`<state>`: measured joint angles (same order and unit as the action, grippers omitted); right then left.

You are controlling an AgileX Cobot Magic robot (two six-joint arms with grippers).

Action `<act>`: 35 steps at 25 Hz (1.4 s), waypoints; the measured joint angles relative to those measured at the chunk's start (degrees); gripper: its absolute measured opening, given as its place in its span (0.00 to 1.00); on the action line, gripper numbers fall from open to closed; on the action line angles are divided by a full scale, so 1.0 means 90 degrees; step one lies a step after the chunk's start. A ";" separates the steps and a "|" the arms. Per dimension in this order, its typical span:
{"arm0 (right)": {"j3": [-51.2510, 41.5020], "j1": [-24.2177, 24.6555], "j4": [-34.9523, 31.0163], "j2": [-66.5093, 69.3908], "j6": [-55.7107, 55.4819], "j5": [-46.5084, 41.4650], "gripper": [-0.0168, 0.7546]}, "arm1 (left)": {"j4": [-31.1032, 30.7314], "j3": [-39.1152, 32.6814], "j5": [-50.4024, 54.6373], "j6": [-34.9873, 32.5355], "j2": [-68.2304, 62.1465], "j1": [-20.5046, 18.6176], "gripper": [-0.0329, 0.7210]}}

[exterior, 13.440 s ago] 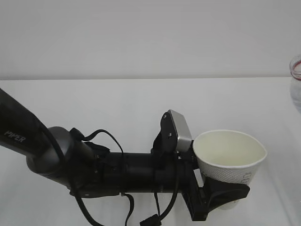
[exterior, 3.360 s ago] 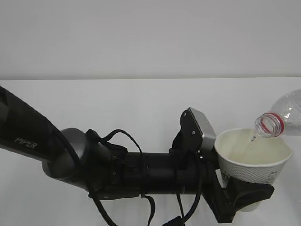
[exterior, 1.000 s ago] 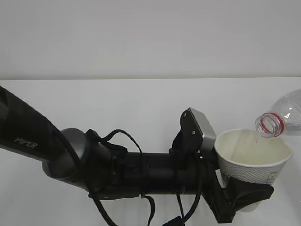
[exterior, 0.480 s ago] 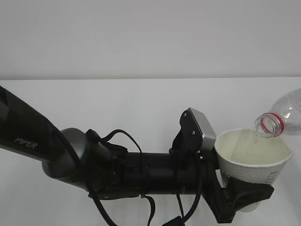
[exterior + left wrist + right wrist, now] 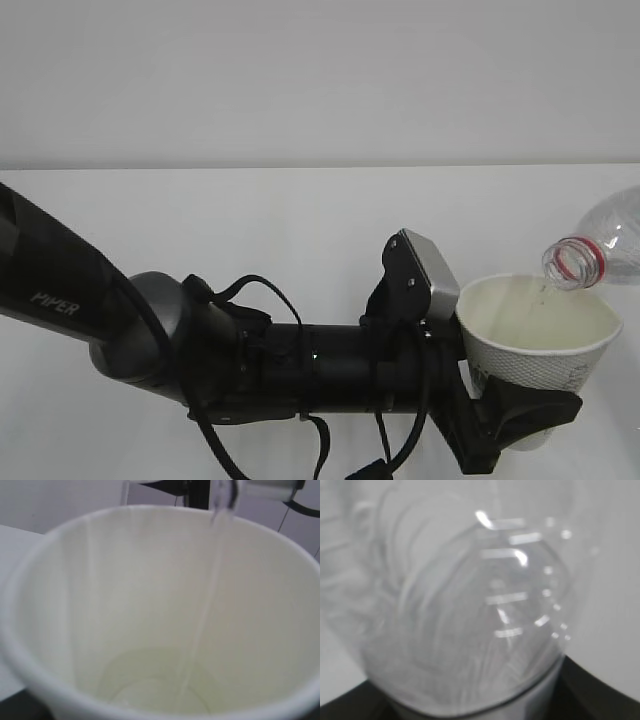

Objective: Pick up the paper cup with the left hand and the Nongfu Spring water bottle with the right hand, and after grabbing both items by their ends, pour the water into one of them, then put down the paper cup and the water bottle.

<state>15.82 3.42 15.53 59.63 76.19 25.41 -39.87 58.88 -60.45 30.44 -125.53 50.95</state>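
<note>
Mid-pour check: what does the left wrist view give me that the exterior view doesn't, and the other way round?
Only the left wrist view shows a thin stream of water falling to a shallow pool at the cup's bottom. Only the exterior view shows the left hand clamped around the cup's lower body, and the tilted water bottle with its red-ringed mouth over the rim. Both show the paper cup upright and open.

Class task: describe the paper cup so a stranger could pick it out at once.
Follow the black PIPER arm rightward to its end effector. It holds a white paper cup, open and tapered, below the tilted clear bottle with its red neck ring.
</note>
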 joint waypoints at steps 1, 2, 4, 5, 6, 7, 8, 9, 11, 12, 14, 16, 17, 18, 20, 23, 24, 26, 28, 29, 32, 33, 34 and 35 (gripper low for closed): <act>0.0000 0.0000 0.0000 0.0000 0.0000 0.0000 0.60 | 0.0000 0.0000 0.0000 0.0000 0.0000 0.0000 0.77; 0.0000 0.0000 0.0000 0.0000 0.0000 0.0000 0.60 | 0.0000 0.0000 0.0000 0.0000 0.0000 0.0000 0.77; 0.0000 0.0000 0.0000 -0.0004 0.0000 0.0014 0.60 | 0.0000 0.0000 0.0000 0.0000 0.0000 0.0000 0.77; 0.0000 0.0000 0.0000 -0.0004 0.0000 0.0026 0.60 | 0.0000 0.0000 0.0000 0.0000 0.0000 0.0000 0.77; 0.0000 0.0000 0.0000 -0.0004 0.0000 0.0039 0.60 | 0.0000 0.0000 0.0000 0.0000 0.0000 0.0000 0.77; 0.0000 0.0000 0.0000 -0.0004 0.0000 0.0052 0.60 | 0.0000 0.0000 0.0000 0.0000 0.0000 0.0000 0.77; 0.0000 0.0000 0.0000 -0.0004 0.0013 0.0052 0.60 | 0.0000 0.0000 0.0000 0.0000 0.0000 0.0000 0.77; 0.0000 0.0000 0.0000 -0.0004 0.0013 0.0052 0.60 | 0.0000 0.0000 0.0000 0.0000 0.0000 0.0000 0.77; 0.0000 0.0000 0.0000 -0.0004 0.0013 0.0059 0.60 | 0.0000 0.0000 0.0000 0.0000 0.0000 0.0000 0.77; 0.0000 0.0000 0.0000 -0.0004 0.0013 0.0059 0.60 | 0.0000 0.0000 0.0000 0.0000 0.0000 0.0000 0.77; 0.0000 0.0000 0.0000 -0.0004 0.0038 0.0087 0.60 | 0.0000 0.0000 0.0000 0.0000 0.0000 0.0000 0.77; 0.0000 0.0000 0.0000 -0.0004 0.0052 0.0093 0.60 | 0.0000 0.0000 0.0000 0.0000 0.0000 0.0000 0.77; 0.0000 0.0000 0.0000 -0.0004 0.0061 0.0091 0.60 | 0.0000 0.0000 0.0011 0.0000 0.0000 0.0000 0.77; 0.0000 0.0000 0.0000 -0.0004 0.0061 0.0091 0.60 | 0.0000 0.0000 0.0003 0.0000 0.0000 0.0000 0.77; 0.0000 0.0000 0.0000 -0.0004 0.0067 0.0091 0.60 | 0.0000 0.0000 0.0013 0.0000 0.0000 0.0000 0.77; 0.0000 0.0000 0.0000 -0.0004 0.0078 0.0091 0.60 | 0.0000 0.0000 0.0013 0.0000 0.0000 0.0000 0.77; 0.0000 0.0000 0.0000 -0.0004 0.0078 0.0091 0.60 | 0.0000 0.0000 0.0013 0.0000 0.0000 0.0000 0.77; 0.0000 0.0000 0.0000 -0.0004 0.0078 0.0091 0.60 | 0.0000 0.0000 0.0013 0.0000 0.0000 0.0000 0.77; 0.0000 0.0000 0.0000 -0.0004 0.0078 0.0091 0.60 | 0.0000 0.0000 0.0013 0.0000 0.0000 0.0000 0.77; 0.0000 0.0000 0.0000 -0.0004 0.0078 0.0091 0.60 | 0.0000 0.0000 0.0013 0.0000 0.0000 0.0000 0.77; 0.0000 0.0000 0.0000 -0.0004 0.0083 0.0091 0.60 | 0.0000 0.0000 0.0013 0.0000 0.0000 0.0000 0.77; 0.0000 0.0000 0.0000 -0.0004 0.0083 0.0091 0.60 | 0.0000 0.0000 0.0013 0.0000 0.0000 0.0000 0.77; 0.0000 0.0000 0.0000 -0.0004 0.0093 0.0091 0.60 | 0.0000 0.0000 0.0013 0.0000 0.0000 0.0000 0.77; 0.0000 0.0000 0.0000 -0.0004 0.0093 0.0091 0.60 | 0.0000 0.0000 0.0013 0.0000 0.0000 0.0000 0.77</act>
<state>15.82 3.42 15.53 59.59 77.03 26.22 -39.87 58.88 -60.33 30.44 -125.53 50.95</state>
